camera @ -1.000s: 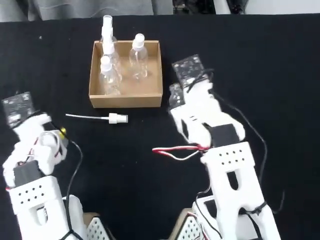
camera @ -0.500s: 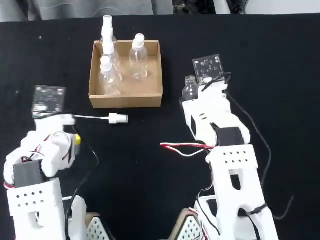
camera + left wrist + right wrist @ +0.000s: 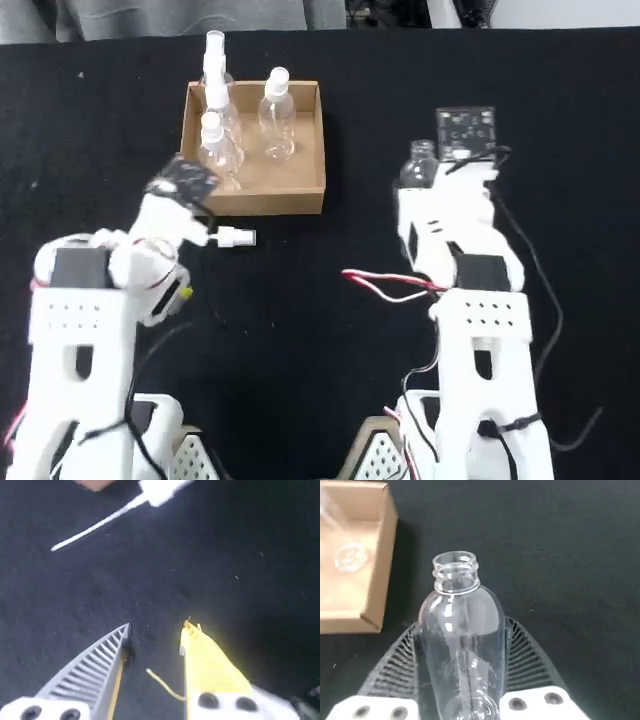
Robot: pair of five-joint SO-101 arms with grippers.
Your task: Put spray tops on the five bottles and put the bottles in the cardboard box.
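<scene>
Right claw (image 3: 462,627) grips the light, slippery bottle (image 3: 457,615) mid-body. Left claw (image 3: 155,626), open and empty, should pinch the top (image 3: 237,237) by its head.

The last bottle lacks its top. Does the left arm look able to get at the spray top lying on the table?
Probably yes: the left pincer is open, the spray top lies just ahead of it, with bare table between them.

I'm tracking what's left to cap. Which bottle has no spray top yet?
The bottle held by the right gripper, outside the cardboard box: its neck is bare; the four boxed bottles carry white tops.
</scene>
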